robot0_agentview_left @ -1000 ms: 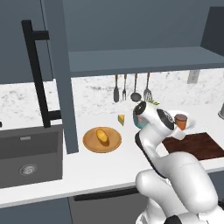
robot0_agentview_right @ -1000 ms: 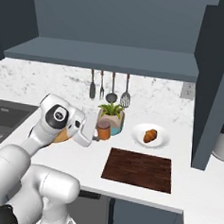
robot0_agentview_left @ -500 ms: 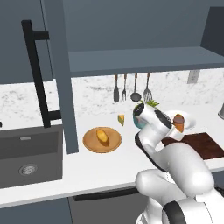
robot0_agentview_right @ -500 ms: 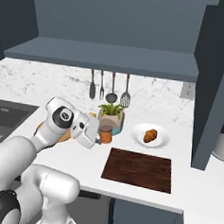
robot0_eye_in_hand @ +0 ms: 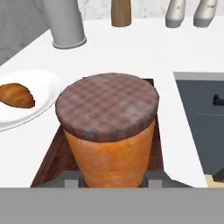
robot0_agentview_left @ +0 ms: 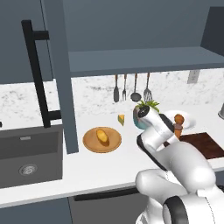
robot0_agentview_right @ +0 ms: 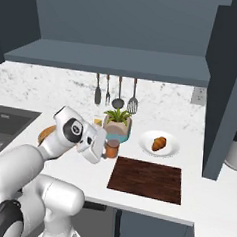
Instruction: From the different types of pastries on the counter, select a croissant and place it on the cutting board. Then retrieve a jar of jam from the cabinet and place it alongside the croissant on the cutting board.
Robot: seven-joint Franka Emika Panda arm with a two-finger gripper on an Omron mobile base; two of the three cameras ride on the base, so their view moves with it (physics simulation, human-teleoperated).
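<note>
My gripper [robot0_agentview_right: 104, 147] is shut on the jar of jam [robot0_agentview_right: 112, 148], an orange cylinder with a brown checked lid [robot0_eye_in_hand: 107, 105]. In the hand view the jar [robot0_eye_in_hand: 111, 153] sits upright between the two fingertips [robot0_eye_in_hand: 72, 178]. It hangs just above the left back corner of the dark reddish cutting board [robot0_agentview_right: 147, 178], whose wood shows under it [robot0_eye_in_hand: 50, 159]. The orange-brown croissant [robot0_agentview_right: 159, 143] lies on a white plate [robot0_agentview_right: 172, 147] behind the board. The paler pastry [robot0_agentview_left: 103, 136] lies on a round wooden plate [robot0_agentview_left: 114, 145]. The cabinet door [robot0_agentview_left: 26, 65] stands open at the left.
A potted plant [robot0_agentview_right: 117, 123] stands just behind the gripper, and a cheese wedge [robot0_agentview_left: 121, 119] lies beside it. Utensils [robot0_agentview_right: 115, 90] hang on the backsplash. The sink [robot0_agentview_left: 28, 153] lies at the left. A grey canister [robot0_eye_in_hand: 65, 24] and bottles stand beyond the board.
The gripper has carried the jar a little lower and toward the cutting board. Nothing else has moved.
</note>
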